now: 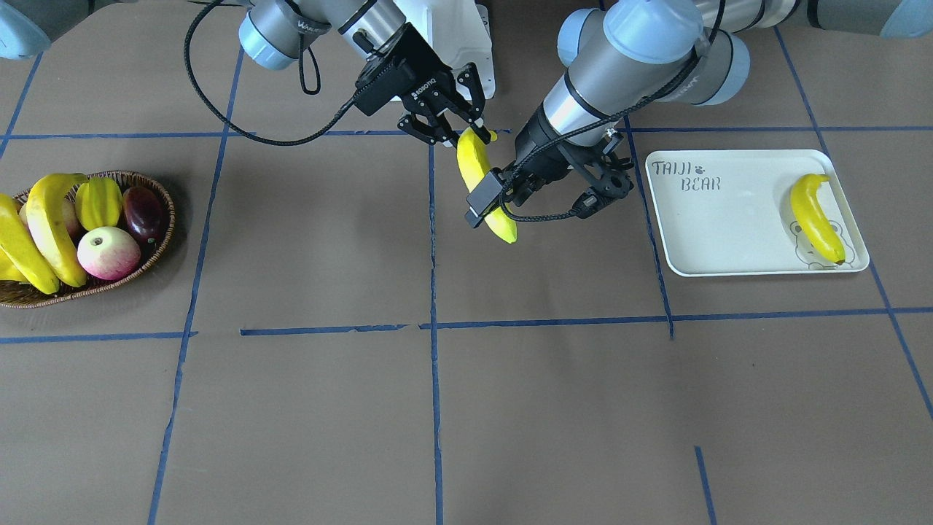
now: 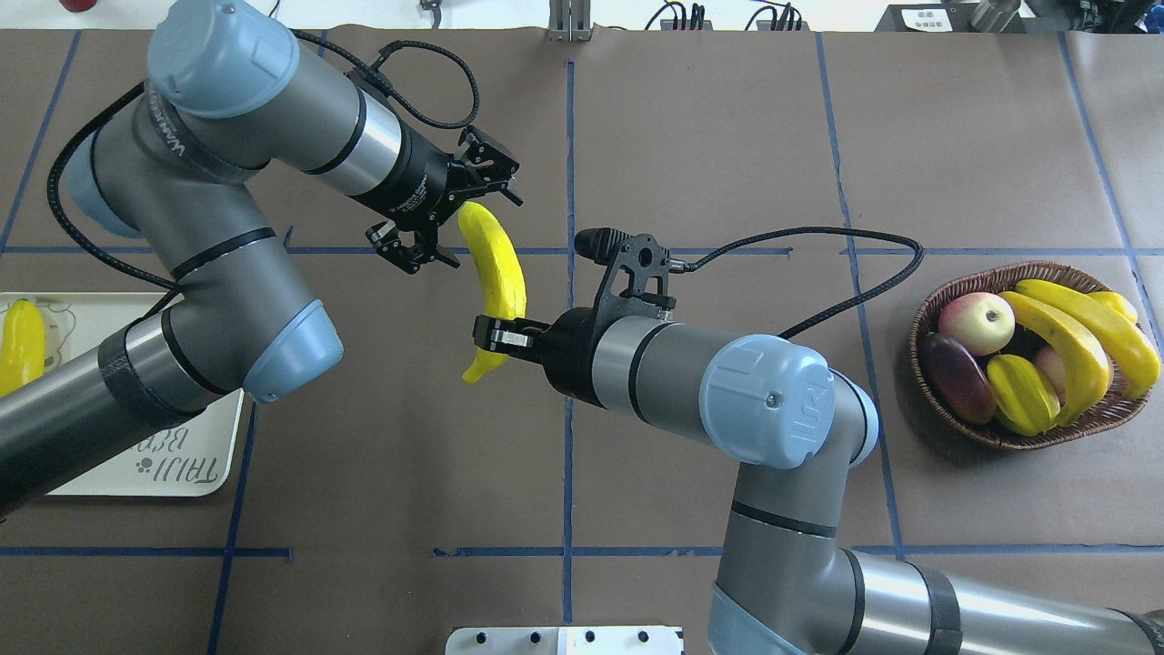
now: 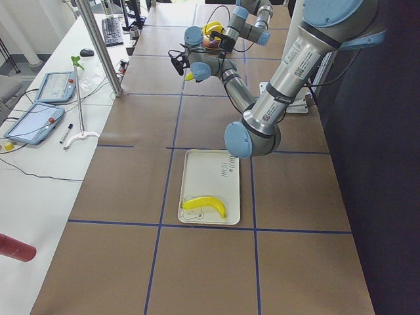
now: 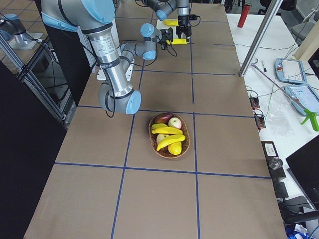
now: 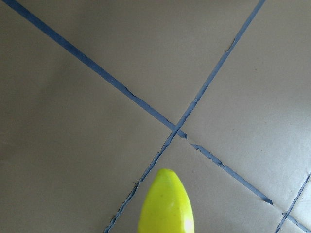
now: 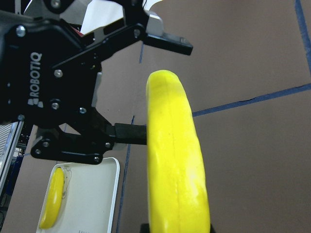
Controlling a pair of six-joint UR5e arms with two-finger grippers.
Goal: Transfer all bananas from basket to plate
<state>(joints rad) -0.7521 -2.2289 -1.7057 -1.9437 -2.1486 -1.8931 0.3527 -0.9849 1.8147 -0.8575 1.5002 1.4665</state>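
Overhead: my right jaws are clamped on the near end of the held banana [image 2: 500, 273], carrying it in the air. My left jaws stand wide apart at its far end and grip nothing. The plate [image 2: 182, 484], with one delivered banana [image 2: 23, 346] on it, lies to the left of my left jaws. The basket [image 2: 1000, 437] and its basket bananas [image 2: 1073, 341] sit well to the right of my right jaws. My worry is that if the right jaws let go before the left ones bite, the fruit drops to the surface [image 2: 709, 136].

Front-facing: both wrists crowd around one fruit, so a small misjudged move could knock them together.

Right wrist: the left jaws straddle only the tapered last stretch. I judge that closing there on smooth skin could squeeze it out, or leave it swinging.

Left wrist: only the yellow tip shows between my left jaws. Below it is brown paper crossed by frayed blue tape [image 5: 97, 68].

Side views: a white bench beside the surface carries tablets [image 3: 51, 85] and a keyboard [image 3: 111, 29], with a metal pole [image 3: 100, 46] standing on it.
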